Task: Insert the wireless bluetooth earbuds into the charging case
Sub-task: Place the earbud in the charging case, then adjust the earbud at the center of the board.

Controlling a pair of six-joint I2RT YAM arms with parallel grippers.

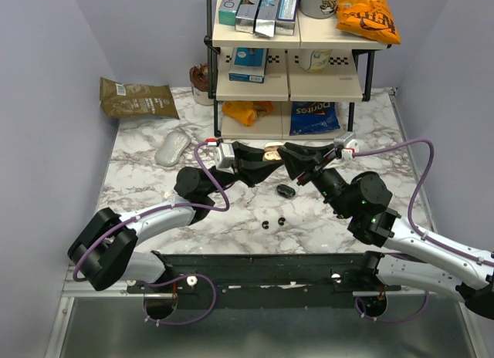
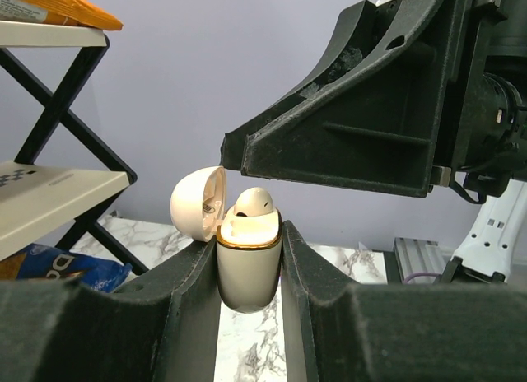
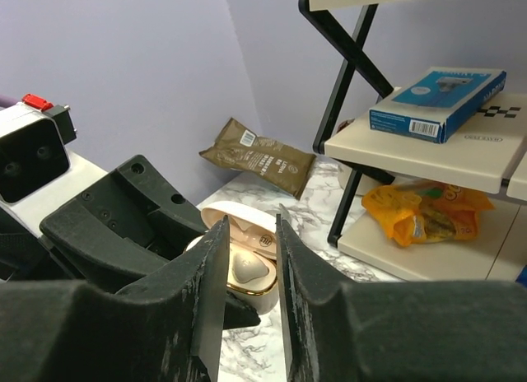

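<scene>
My left gripper (image 2: 247, 238) is shut on a cream charging case (image 2: 247, 271), held upright above the table with its lid (image 2: 198, 205) flipped open. A cream earbud (image 2: 254, 202) sits in the case's right well and sticks up a little. My right gripper (image 3: 252, 217) hovers right over the case (image 3: 265, 290), open, with the earbud (image 3: 249, 269) showing in the gap between its fingers. From above, both grippers meet at the case (image 1: 272, 152). Two tiny black buds (image 1: 266, 223) (image 1: 281, 219) lie on the marble near a black oval pod (image 1: 286, 191).
A shelf rack (image 1: 289, 80) with boxes, an orange chip bag (image 1: 369, 15) and a blue chip bag stands at the back. A brown pouch (image 1: 137, 97) and a grey oval object (image 1: 172, 148) lie at the back left. A brown cup (image 1: 201, 80) stands beside the rack.
</scene>
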